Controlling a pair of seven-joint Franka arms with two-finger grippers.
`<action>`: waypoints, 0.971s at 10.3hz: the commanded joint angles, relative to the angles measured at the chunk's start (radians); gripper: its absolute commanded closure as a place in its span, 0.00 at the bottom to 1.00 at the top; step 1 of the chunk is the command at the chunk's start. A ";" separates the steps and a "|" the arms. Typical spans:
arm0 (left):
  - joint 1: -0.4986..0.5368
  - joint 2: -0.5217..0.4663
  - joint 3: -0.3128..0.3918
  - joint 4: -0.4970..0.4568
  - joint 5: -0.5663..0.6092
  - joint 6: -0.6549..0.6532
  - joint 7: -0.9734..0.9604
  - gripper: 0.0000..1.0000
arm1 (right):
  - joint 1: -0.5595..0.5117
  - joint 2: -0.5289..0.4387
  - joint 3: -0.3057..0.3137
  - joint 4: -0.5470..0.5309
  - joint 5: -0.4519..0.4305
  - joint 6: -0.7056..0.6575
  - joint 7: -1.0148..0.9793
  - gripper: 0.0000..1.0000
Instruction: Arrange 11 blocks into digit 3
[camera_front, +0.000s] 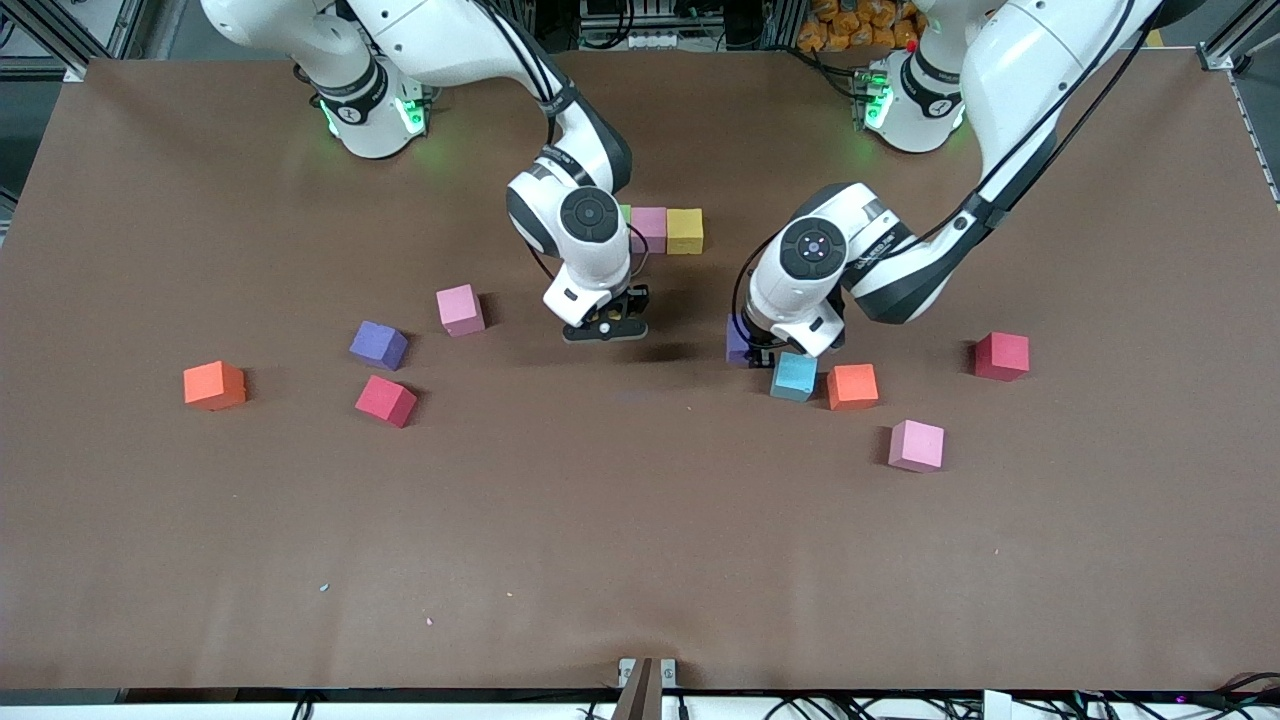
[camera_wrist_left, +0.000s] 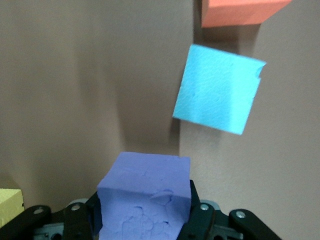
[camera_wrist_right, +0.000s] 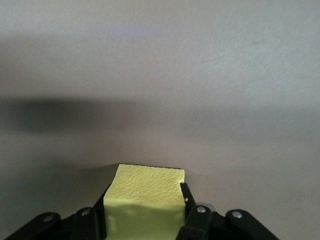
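Brown table (camera_front: 640, 560), both tools (camera_front: 604, 328) gripping blocks (camera_wrist_right: 145, 200)

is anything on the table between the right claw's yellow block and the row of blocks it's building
Nothing visible: the right claw holds a matte yellow cube above bare table, and the green-pink-yellow cube row has no block in between.

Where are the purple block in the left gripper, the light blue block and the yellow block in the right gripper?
purple block (camera_wrist_left: 145, 192): left wrist view, top face.
light blue block (camera_wrist_left: 217, 90): left wrist view, middle of its face.
yellow block (camera_wrist_right: 146, 192): right wrist view, top face.
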 joint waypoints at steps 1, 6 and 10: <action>-0.025 -0.002 -0.004 -0.018 0.009 0.041 -0.047 1.00 | 0.020 -0.046 0.003 -0.070 0.011 0.033 0.031 0.98; -0.050 0.001 -0.002 -0.058 0.009 0.114 -0.076 1.00 | 0.022 -0.070 0.002 -0.103 0.011 0.036 0.030 0.98; -0.056 0.018 -0.002 -0.060 0.017 0.114 -0.074 1.00 | 0.022 -0.066 0.002 -0.101 0.011 0.038 0.030 0.60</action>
